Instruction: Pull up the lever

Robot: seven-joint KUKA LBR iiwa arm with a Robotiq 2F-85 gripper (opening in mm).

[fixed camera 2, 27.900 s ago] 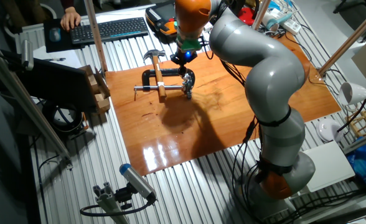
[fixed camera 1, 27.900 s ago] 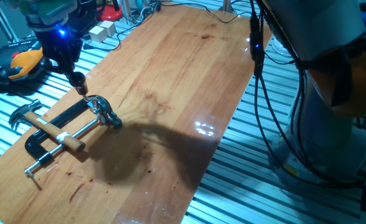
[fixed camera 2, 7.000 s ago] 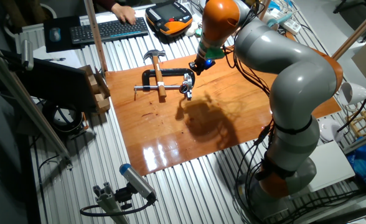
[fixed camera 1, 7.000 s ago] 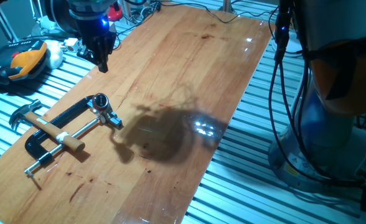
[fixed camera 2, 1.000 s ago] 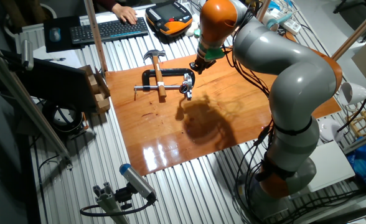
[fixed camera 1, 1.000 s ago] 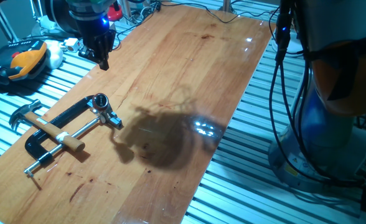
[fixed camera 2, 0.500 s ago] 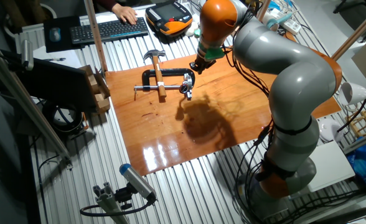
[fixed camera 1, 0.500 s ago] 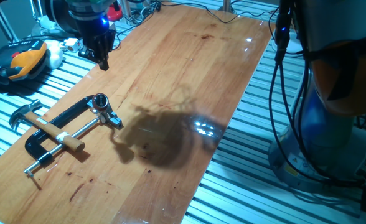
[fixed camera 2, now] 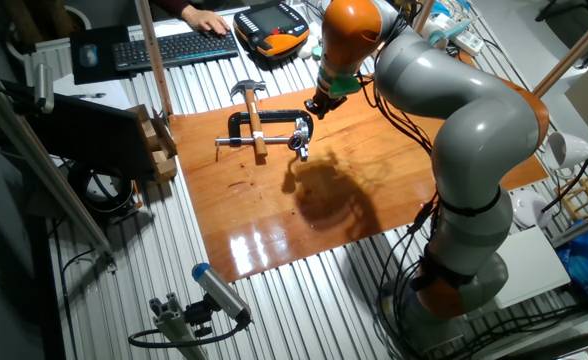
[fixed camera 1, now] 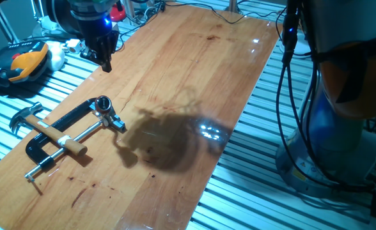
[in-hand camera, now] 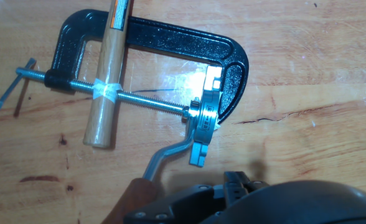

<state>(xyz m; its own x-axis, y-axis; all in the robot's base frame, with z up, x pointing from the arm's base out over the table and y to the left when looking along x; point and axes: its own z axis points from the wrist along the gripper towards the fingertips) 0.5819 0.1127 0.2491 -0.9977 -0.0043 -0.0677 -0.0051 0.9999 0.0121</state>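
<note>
The lever is lying beside the clamp near the table's left edge; the gripper is hovering well apart over bare wood, its fingers fully shut.

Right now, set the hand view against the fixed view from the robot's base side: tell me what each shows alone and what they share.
Only the hand view shows the lever bending off the chrome head, and a label on the hammer shaft. Only that fixed view shows the gripper hovering apart from the clamp, the whole arm, and a keyboard. Both show the hammer lying across the black clamp on the wooden table.
</note>
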